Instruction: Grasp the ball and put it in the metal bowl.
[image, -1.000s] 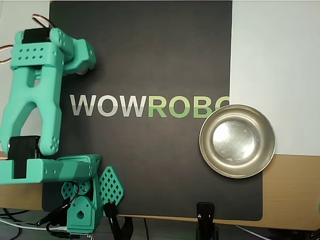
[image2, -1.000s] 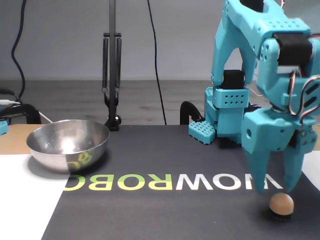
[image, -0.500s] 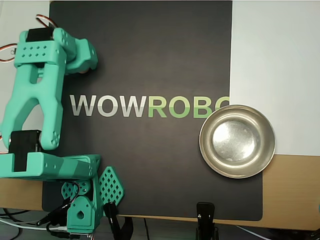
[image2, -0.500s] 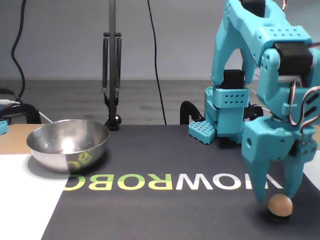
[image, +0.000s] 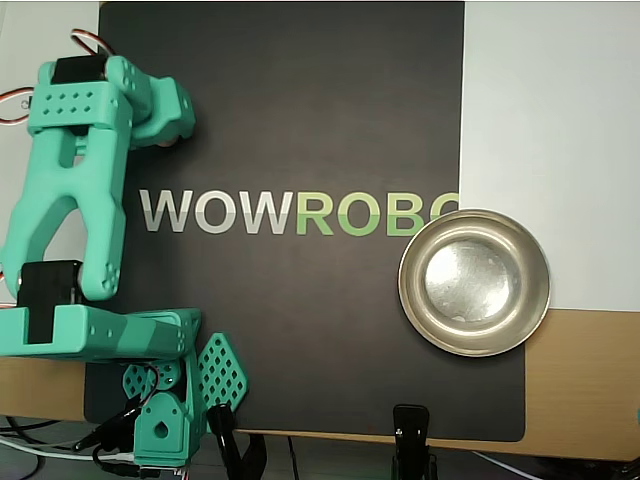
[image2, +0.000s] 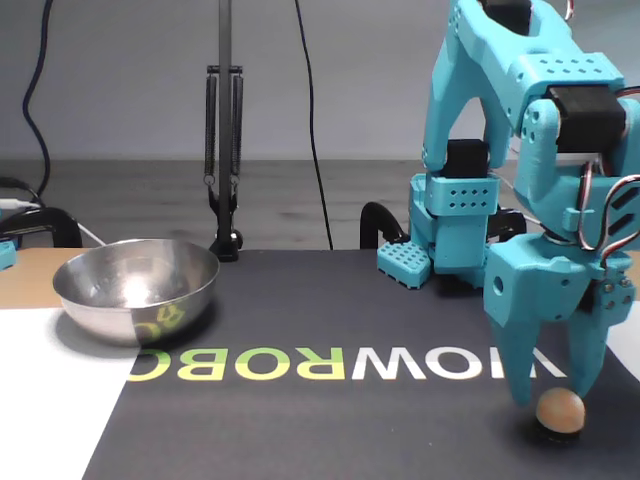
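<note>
Teal gripper (image2: 548, 385), open and empty, straddles the ball (image2: 560, 409) at near right; next, close, then carry left to the metal bowl (image2: 136, 288).

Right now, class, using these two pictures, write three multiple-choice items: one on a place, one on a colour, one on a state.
1. In the fixed view, where is the ball?
A. Inside the metal bowl
B. On the dark mat, at the end effector's fingertips
C. On the white paper

2. What colour is the arm?
A. Teal green
B. Red
C. Black

3. What does the metal bowl hold?
A. The ball
B. A cable
C. Nothing

Answers:
1 B: the ball lies on the mat, low between the fingers of the end effector.
2 A: the arm is teal green in both views.
3 C: the overhead view shows the bowl's bare, shiny bottom.
</note>
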